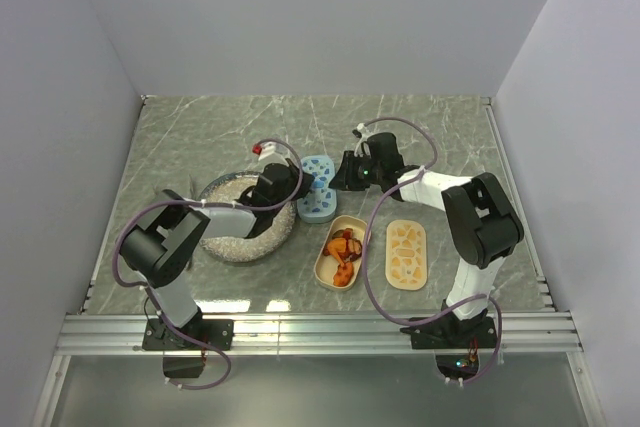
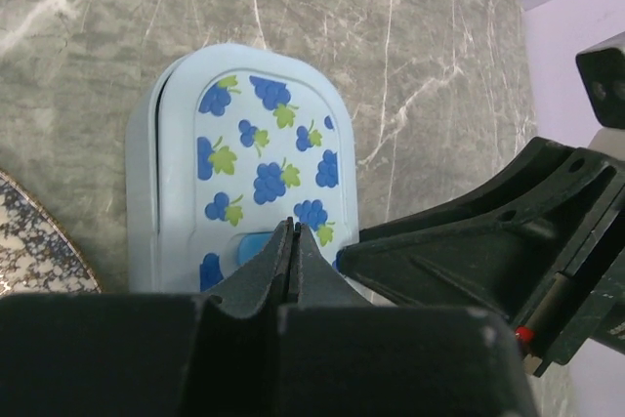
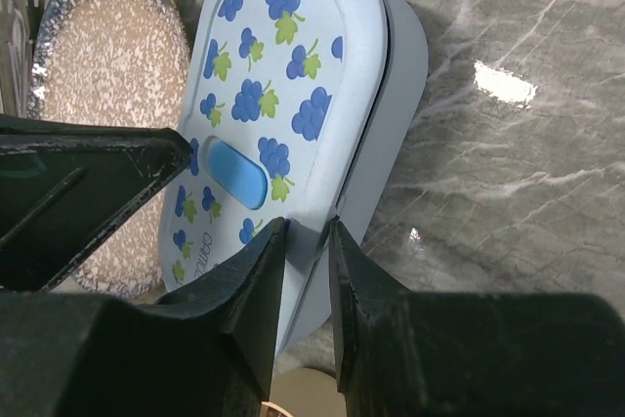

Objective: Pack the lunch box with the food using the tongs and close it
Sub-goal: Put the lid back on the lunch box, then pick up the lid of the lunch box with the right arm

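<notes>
Top view, box: my pale-blue box [image 1: 318, 203] lies mid-table [image 1: 200, 137] with its lid on, just right of the plate [image 1: 215, 242].
Top view, claws: the left claw [image 1: 300, 191] reaches across the plate to the box's left side. The right claw [image 1: 336, 177] meets its long right side.
Top view, food: orange and reddish chunks [image 1: 342, 249] sit in a cream oval tub [image 1: 322, 265], just bases-side of the box and apart from both claws.
Top view, second tub: cream oval [image 1: 406, 254] with orange patches, right of the first.
Left wrist, left claw: fingers [image 2: 278, 261] pressed flat together with nothing between them. The tip is over the lid's [image 2: 264, 144] middle, beside a blue oval tab [image 2: 249, 246] (touching or not, I cannot tell).
Left wrist, lid: smooth plastic with rounded corners, printed with blue grapes and green leaves.
Right wrist, right claw: jaws narrowed at the box's [image 3: 293, 65] long side, one finger [image 3: 259, 280] on the lid's edge and the other against the wall, pinching the rim.
Right wrist, surfaces: the plate [image 3: 107, 75] is round, speckled beige, with a dark rim. The table is glossy grey with white veins.
</notes>
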Controlling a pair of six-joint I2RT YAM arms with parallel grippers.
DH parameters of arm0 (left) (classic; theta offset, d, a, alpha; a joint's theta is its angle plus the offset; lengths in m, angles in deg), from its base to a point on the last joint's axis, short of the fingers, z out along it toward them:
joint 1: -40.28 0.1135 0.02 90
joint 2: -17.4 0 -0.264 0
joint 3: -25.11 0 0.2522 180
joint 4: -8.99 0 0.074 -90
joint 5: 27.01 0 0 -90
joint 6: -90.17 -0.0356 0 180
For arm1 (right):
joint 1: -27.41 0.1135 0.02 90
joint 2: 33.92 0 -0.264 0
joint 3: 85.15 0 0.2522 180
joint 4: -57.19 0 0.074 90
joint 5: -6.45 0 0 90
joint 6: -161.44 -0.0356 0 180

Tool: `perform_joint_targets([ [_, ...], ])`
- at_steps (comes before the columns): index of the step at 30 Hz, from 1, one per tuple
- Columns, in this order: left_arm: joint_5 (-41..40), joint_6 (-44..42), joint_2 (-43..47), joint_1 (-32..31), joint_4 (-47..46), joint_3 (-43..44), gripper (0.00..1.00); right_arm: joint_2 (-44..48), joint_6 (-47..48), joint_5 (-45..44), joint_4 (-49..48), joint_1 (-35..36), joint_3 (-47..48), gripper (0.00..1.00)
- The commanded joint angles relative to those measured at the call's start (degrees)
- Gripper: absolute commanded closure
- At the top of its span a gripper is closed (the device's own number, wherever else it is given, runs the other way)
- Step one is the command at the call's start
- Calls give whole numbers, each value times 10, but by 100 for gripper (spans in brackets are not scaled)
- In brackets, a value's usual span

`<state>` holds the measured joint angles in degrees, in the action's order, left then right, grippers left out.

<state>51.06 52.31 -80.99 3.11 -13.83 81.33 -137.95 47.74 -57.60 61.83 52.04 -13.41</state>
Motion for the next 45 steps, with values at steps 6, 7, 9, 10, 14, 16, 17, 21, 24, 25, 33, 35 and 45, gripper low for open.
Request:
perform_joint_targets([
  [6,-27,-35,13,0,35,54,98,16,24,-6,25,10,-3,63],
  [7,-35,-38,14,0,37,55,96,15,25,-7,26,10,-3,61],
  [9,-46,-45,25,-1,41,57,94,18,26,-10,25,10,-3,50],
  [10,-53,-54,28,0,47,61,90,20,26,-11,23,10,-4,48],
  [14,-81,-77,50,-1,68,76,80,41,27,-25,13,10,-11,35],
  [16,-90,-86,66,-1,70,78,70,61,29,-38,9,10,-14,33],
  [17,-93,-90,72,-1,70,79,68,69,30,-39,5,9,-19,32],
  [21,-110,-110,102,-1,75,79,62,125,26,-40,-30,10,-35,31],
  [24,-110,-127,129,-5,68,75,61,177,22,-44,-52,9,-58,30],
  [25,-110,-133,134,-9,66,72,60,191,23,-57,-53,10,-66,30],
  [33,-46,-175,123,-89,47,76,40,385,-3,-201,31,6,-174,27],
  [35,-5,-181,109,-118,40,83,37,449,-30,-250,46,6,-217,24],
  [45,161,-162,60,-192,-30,94,15,662,-113,-353,240,2,-311,13],
])
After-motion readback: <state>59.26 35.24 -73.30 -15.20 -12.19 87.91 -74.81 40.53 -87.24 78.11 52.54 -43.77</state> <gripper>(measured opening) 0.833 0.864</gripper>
